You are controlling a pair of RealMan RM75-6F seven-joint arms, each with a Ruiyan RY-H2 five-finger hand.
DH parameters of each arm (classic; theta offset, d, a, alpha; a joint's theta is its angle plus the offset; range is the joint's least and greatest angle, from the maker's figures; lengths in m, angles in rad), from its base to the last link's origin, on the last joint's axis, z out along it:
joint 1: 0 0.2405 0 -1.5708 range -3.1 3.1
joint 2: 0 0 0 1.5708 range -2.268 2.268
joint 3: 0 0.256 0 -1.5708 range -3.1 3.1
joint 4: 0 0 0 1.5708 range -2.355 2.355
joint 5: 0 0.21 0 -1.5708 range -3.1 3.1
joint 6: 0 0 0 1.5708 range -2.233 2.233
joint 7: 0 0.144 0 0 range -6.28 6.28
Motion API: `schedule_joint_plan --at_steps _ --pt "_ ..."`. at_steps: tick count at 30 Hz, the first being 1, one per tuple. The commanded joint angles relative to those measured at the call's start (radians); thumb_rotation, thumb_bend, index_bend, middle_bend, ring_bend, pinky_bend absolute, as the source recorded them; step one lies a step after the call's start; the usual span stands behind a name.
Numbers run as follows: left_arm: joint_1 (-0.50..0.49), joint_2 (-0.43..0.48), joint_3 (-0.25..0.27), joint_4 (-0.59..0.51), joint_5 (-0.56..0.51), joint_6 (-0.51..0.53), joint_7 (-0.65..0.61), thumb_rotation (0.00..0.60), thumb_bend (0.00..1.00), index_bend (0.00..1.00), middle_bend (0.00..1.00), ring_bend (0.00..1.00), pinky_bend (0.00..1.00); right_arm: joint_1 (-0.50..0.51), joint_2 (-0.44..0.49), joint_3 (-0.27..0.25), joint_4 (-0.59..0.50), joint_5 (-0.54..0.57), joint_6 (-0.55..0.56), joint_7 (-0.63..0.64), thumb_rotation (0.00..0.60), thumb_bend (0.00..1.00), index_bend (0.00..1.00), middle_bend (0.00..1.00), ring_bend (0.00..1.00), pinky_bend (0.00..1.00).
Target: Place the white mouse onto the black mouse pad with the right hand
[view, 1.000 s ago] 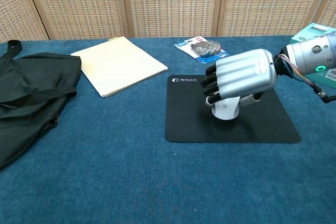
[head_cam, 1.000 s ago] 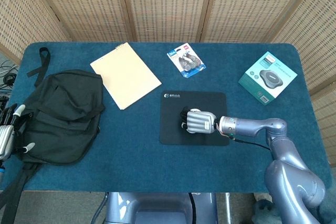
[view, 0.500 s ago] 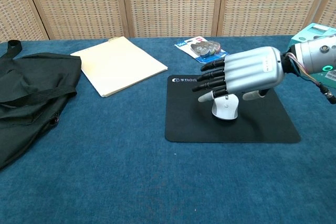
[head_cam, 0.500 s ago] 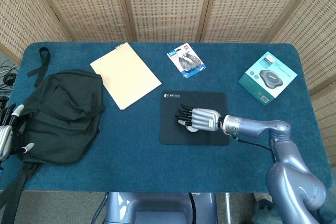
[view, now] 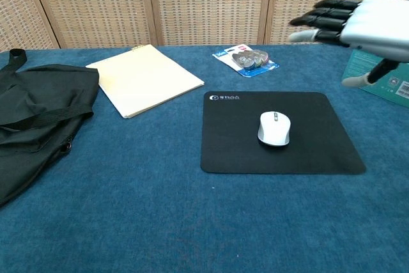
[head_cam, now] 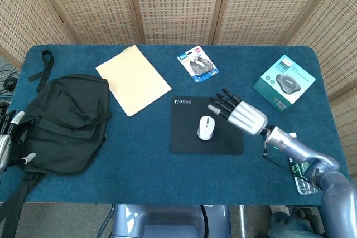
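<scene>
Blue table point(head_cam: 139, 137): white mouse point(head_cam: 206, 127) is being borne by black mouse pad point(head_cam: 184, 137); right hand point(head_cam: 241, 114) is being held spread, empty, above.

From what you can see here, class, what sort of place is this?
Probably an indoor demo desk set up like an office: a blue-covered table holding a mouse pad with a white mouse, a manila folder and a black bag, with woven screens behind.

Blue table point(head_cam: 145, 154): black bag point(head_cam: 64, 121), folder point(head_cam: 133, 80), mouse pad point(head_cam: 187, 137), two packages point(head_cam: 198, 66) point(head_cam: 284, 82).
</scene>
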Motion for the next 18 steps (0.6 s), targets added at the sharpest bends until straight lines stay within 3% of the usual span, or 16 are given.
schedule_joint_plan --at_steps 1,3,8,18 --pt "0.012 0.011 0.008 -0.012 0.025 0.022 -0.018 0.6 0.0 0.0 0.0 0.0 0.0 -0.2 0.148 0.108 -0.283 0.187 0.057 -0.013 0.6 0.07 0.0 0.0 0.0 0.0" --pt "0.018 0.016 0.015 -0.018 0.049 0.039 -0.021 0.6 0.0 0.0 0.0 0.0 0.0 -0.271 0.193 0.126 -0.398 0.255 0.068 -0.007 0.6 0.0 0.0 0.0 0.0 0.0" --pt "0.034 0.017 0.036 -0.037 0.087 0.076 0.044 0.6 0.0 0.0 0.0 0.0 0.0 -0.406 0.273 0.139 -0.603 0.336 0.122 0.019 0.6 0.0 0.0 0.0 0.0 0.0" --pt "0.065 0.023 0.062 -0.047 0.178 0.149 0.027 0.6 0.0 0.0 0.0 0.0 0.0 -0.575 0.382 0.109 -0.874 0.32 0.233 -0.026 0.6 0.0 0.0 0.0 0.0 0.0"
